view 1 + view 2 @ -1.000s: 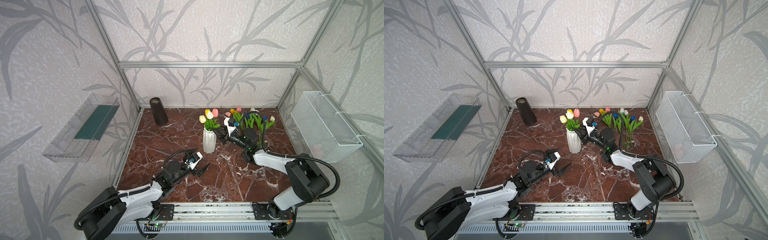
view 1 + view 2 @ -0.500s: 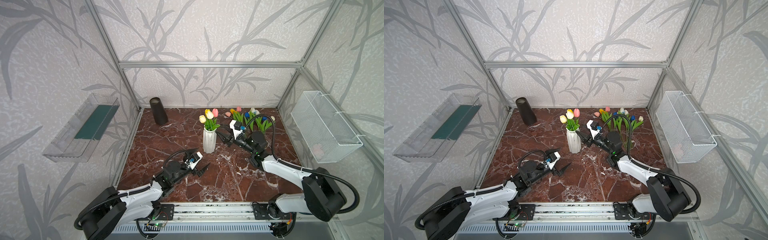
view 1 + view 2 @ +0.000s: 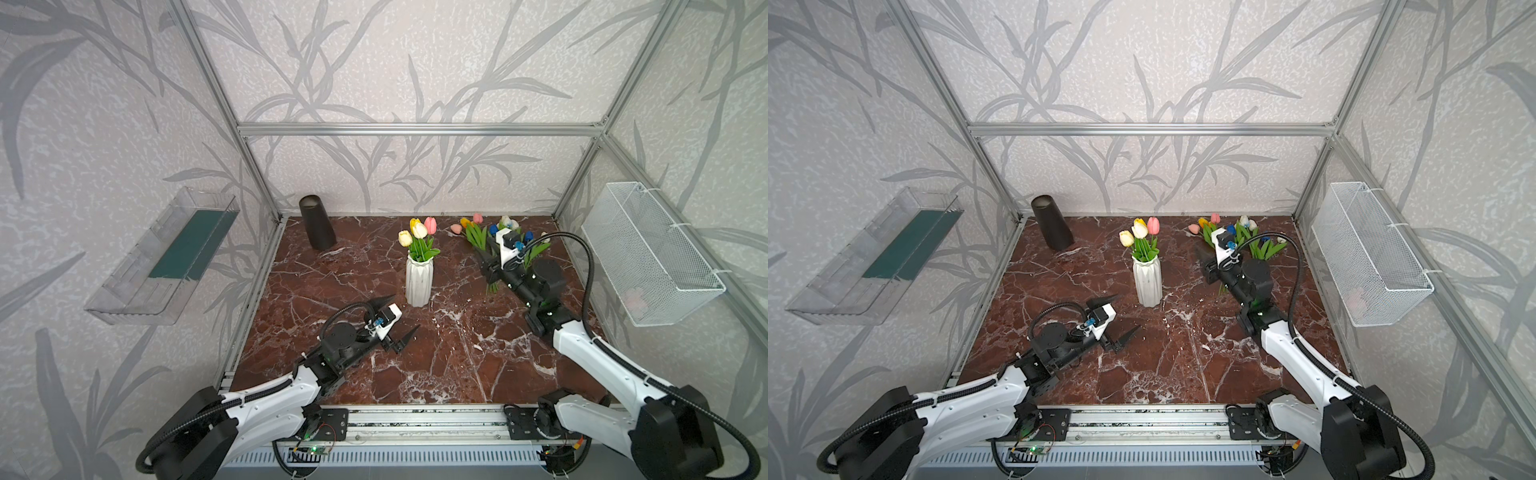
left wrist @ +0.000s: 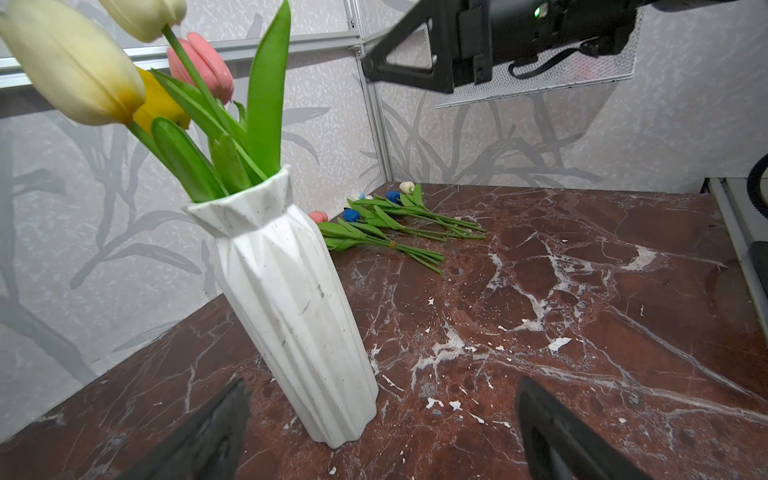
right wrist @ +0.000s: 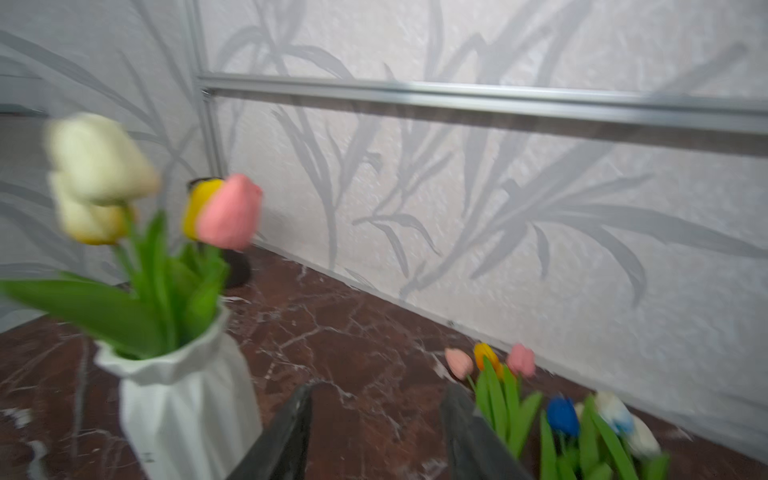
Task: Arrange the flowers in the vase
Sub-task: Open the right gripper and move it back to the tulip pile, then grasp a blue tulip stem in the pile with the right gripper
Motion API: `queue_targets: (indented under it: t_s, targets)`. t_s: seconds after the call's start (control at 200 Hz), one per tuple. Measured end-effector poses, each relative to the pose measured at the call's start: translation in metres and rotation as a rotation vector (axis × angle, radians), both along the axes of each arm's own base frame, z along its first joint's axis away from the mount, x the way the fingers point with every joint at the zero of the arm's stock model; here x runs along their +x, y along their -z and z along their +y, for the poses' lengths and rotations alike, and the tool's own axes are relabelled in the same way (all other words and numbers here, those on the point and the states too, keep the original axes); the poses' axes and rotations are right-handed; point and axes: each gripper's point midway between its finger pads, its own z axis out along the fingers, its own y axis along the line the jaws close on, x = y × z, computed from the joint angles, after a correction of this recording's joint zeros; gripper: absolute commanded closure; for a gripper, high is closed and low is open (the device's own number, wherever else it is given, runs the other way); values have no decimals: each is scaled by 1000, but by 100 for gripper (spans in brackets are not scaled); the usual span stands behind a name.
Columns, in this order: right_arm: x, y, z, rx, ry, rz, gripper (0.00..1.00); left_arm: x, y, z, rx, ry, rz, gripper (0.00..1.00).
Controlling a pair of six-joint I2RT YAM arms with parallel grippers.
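Right gripper (image 5: 379, 390), jaws apart, seemingly empty though blurred, should pinch one stem low among the far-right green-stemmed artificial tulips (image 4: 386, 226); left gripper (image 3: 405, 312) stands wide open.

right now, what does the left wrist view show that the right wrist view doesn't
Only the left wrist view: the right arm overhead, the wire basket behind it, the foot of the white vase on the marble table, and the cut stem ends of the loose flowers.
Only the right wrist view: a dark cone-shaped container partly hidden behind the pink tulip, and an orange loose head.
Both: the white vase holding four tulips, the marble table, and blue heads among the loose flowers.
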Motion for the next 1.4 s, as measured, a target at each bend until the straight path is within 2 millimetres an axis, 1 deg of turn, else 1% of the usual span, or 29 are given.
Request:
queue_targets:
  t_s: [0.035, 0.1, 0.21, 0.305, 0.36, 0.42, 0.525, 0.635, 0.745, 0.805, 0.87, 0.965, 1.05, 1.2, 1.305, 1.4]
  targets:
    - [13, 11, -18, 8, 66, 69, 66, 0, 1, 0, 5, 0, 3, 1]
    - [38, 32, -51, 21, 188, 203, 68, 0, 7, -1, 22, 4, 16, 1]
    - [69, 65, -94, 24, 338, 392, 72, 0, 16, -3, 46, 12, 41, 1]
    - [86, 95, -117, 28, 400, 547, 74, 2, 21, -5, 61, 16, 56, 1]
    - [94, 113, -126, 22, 420, 631, 78, 2, 23, -7, 68, 19, 62, 1]
    - [99, 130, -136, 8, 447, 710, 82, 2, 26, -7, 74, 21, 69, 1]
    - [103, 159, -153, -3, 487, 843, 82, 2, 29, -8, 83, 25, 78, 1]
    - [101, 182, -160, -3, 488, 946, 81, 2, 32, -8, 92, 28, 84, 1]
    - [100, 197, -163, -5, 490, 1018, 80, 2, 33, -9, 94, 28, 83, 1]
    - [100, 206, -160, 0, 475, 1049, 80, 2, 35, -9, 98, 30, 86, 1]
    - [98, 215, -155, 10, 450, 1077, 77, 2, 35, -9, 99, 32, 87, 1]
    - [93, 227, -149, 13, 428, 1122, 77, 2, 35, -9, 100, 32, 87, 1]
    - [90, 236, -146, 14, 418, 1152, 76, 2, 37, -10, 102, 33, 91, 1]
    - [92, 248, -141, 18, 400, 1182, 78, 2, 38, -10, 106, 35, 94, 1]
    - [91, 253, -140, 22, 393, 1197, 79, 3, 37, -12, 106, 36, 95, 1]
    - [94, 256, -139, 24, 387, 1204, 84, 4, 35, -12, 104, 36, 93, 1]
